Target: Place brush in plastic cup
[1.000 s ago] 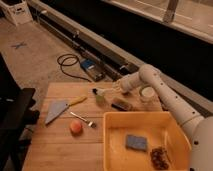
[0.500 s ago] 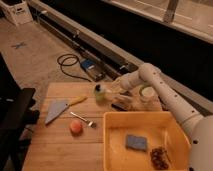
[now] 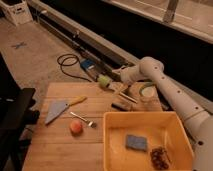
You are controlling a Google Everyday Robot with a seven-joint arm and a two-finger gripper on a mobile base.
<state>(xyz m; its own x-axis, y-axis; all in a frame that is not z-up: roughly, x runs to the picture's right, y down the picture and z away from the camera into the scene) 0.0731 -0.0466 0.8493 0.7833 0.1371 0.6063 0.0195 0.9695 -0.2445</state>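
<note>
1. A wooden table carries everything; the robot arm reaches in from the right across its far edge.
2. The gripper sits over the far edge of the table, near the middle; its fingers are apart.
3. A small green object sits right at the gripper, at the far edge.
4. The brush lies slanted on the table just beside the gripper, near the far right corner.
5. The plastic cup stands at the far right corner, under the arm.
6. A yellow bin fills the near right corner, holding a blue sponge and a bunch of dark grapes.
7. A yellow-handled scraper, a fork and an orange ball lie left of the bin.
</note>
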